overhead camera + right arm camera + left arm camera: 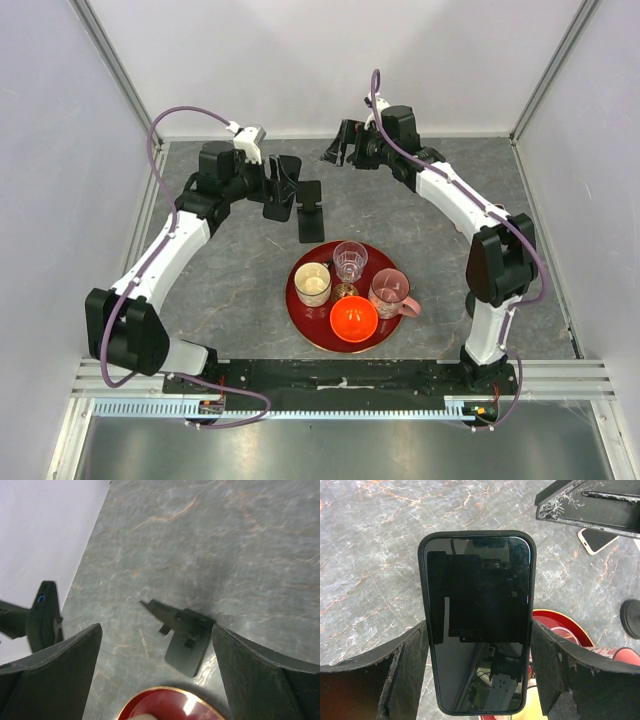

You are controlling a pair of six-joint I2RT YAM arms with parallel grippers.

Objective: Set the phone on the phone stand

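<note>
The pink-edged phone shows only as one corner on the table, half under a scuffed black part at the top right of the left wrist view. My left gripper is shut on a black phone-shaped slab with a dark glossy face, held above the table. My right gripper is open and empty, raised at the back. The disc-based phone stand does not show clearly. A black rounded edge sits at the right border, and I cannot tell what it is.
A black folding stand sits open mid-table. A red round tray in front of it holds a cream cup, a wine glass, a pink mug and an orange bowl. White walls close in the sides and back.
</note>
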